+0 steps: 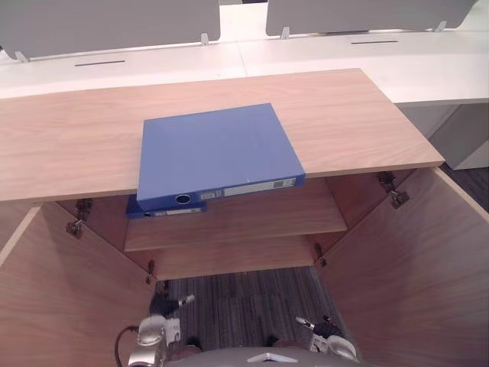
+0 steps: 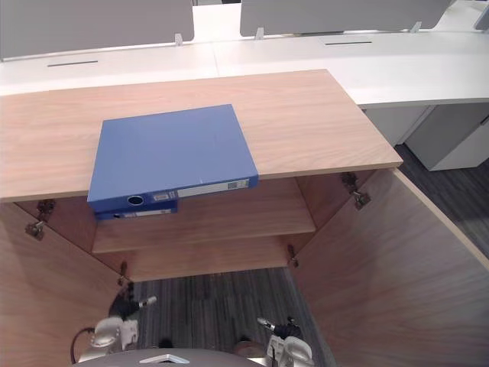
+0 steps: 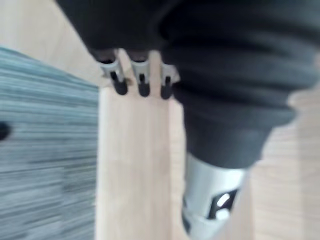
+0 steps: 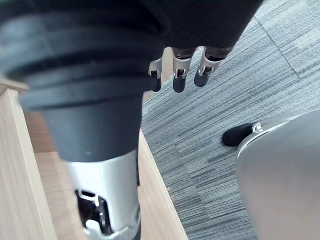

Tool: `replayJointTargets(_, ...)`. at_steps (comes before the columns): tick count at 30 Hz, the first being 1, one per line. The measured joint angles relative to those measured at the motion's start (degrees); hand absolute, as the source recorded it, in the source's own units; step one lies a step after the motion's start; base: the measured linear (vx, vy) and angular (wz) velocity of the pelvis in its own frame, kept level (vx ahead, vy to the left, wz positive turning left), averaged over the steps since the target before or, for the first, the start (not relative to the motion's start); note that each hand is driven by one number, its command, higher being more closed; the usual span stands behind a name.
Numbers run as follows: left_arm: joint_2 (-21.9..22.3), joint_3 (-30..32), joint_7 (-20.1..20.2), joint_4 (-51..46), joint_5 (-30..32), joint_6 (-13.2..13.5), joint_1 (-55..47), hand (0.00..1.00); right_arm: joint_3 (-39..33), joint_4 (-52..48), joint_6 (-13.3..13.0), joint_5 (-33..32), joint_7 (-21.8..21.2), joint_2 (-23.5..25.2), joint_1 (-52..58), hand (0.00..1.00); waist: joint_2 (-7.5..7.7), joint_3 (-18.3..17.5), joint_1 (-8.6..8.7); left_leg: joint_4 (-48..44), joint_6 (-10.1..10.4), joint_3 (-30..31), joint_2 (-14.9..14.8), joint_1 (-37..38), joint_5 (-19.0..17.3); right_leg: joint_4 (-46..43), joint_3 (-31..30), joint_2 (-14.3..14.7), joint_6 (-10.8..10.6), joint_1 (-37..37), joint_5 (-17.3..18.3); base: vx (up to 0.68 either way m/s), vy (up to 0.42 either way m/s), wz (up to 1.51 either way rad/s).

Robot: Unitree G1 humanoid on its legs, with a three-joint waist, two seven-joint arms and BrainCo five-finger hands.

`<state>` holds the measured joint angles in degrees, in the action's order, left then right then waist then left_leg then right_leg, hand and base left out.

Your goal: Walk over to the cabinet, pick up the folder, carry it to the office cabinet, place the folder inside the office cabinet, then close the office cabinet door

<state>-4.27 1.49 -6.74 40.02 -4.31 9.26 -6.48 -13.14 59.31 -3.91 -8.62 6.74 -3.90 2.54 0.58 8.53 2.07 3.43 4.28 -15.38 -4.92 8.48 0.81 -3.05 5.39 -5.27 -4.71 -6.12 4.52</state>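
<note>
Left hand [image 3: 142,80] and right hand [image 4: 179,75] are hanging low, fingers loose and straight, carrying nothing. We are reading this as an approach posture, with the left hand's reach just begun. Open cabinet doors [image 1: 69,298] are flanking both hands. The blue folder [image 1: 218,153] is lying flat on the cabinet top [image 1: 359,115], well above and ahead of the hands and nearer the left one. Its spine is overhanging the front edge, likely giving fingers a way underneath. A second blue spine [image 1: 164,209] is showing just below it.

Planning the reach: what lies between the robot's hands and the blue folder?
Only grey carpet and shelves of the open cabinet, in the left eye view.
</note>
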Motion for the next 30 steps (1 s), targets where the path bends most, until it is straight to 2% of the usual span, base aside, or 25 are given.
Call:
replayJointTargets(8, -1.5, 2.9, -2.0, -21.1, 0.0, 3.1, -4.7, 0.0, 2.4, -1.8, -0.9, 0.0, 0.0, -0.4, 0.8, 0.0, -0.4, -0.3, -0.36, 0.8, -0.4, 2.4, 1.1, 0.2, 0.3, 1.0, 1.9, -0.8, -0.1, -1.7, 0.1, 0.02, 0.007, 0.14)
replayJointTargets(17, -1.3, 2.9, -3.2, -34.1, -2.5, 7.2, -8.1, 0.0, 3.7, -2.2, -1.1, 0.0, 0.0, -0.7, 1.6, 0.0, -1.18, -0.9, -0.89, 0.8, -0.5, 4.5, 1.2, 0.9, 0.4, 1.3, 3.5, -0.9, 0.1, -3.7, 0.2, -0.02, -0.013, 0.11)
replayJointTargets(21, -1.3, 2.5, -3.0, -38.9, -3.1, 8.2, -9.0, 0.0, 4.7, -2.2, -1.5, 0.0, 0.0, -0.9, 1.7, 0.0, -1.23, -0.9, -1.2, 1.0, -0.8, 4.8, 1.4, 1.1, 0.8, 0.9, 3.7, -1.0, 0.1, -3.7, 0.2, -0.06, -0.008, 0.04)
replayJointTargets(26, -1.5, 0.6, -3.0, -46.6, -2.6, 9.6, -9.2, 0.0, 6.4, -2.2, -2.1, 0.0, 0.0, -1.1, 1.8, 0.0, -1.01, -1.2, -1.44, 1.1, -1.0, 5.9, 1.6, 1.2, 1.4, 0.6, 4.5, -1.3, 0.3, -4.1, 0.4, -0.06, -0.003, 0.1)
replayJointTargets(30, -4.1, 0.3, -4.2, -52.2, 1.9, 10.5, -9.2, 0.0, 8.7, -2.1, -2.2, 0.1, 0.0, -1.3, 1.5, 0.0, -1.06, -1.5, -1.31, 1.4, -0.9, 5.9, 1.6, 1.2, 1.6, 0.8, 4.5, -1.3, 0.5, -4.1, 0.6, -0.07, -0.006, 0.0)
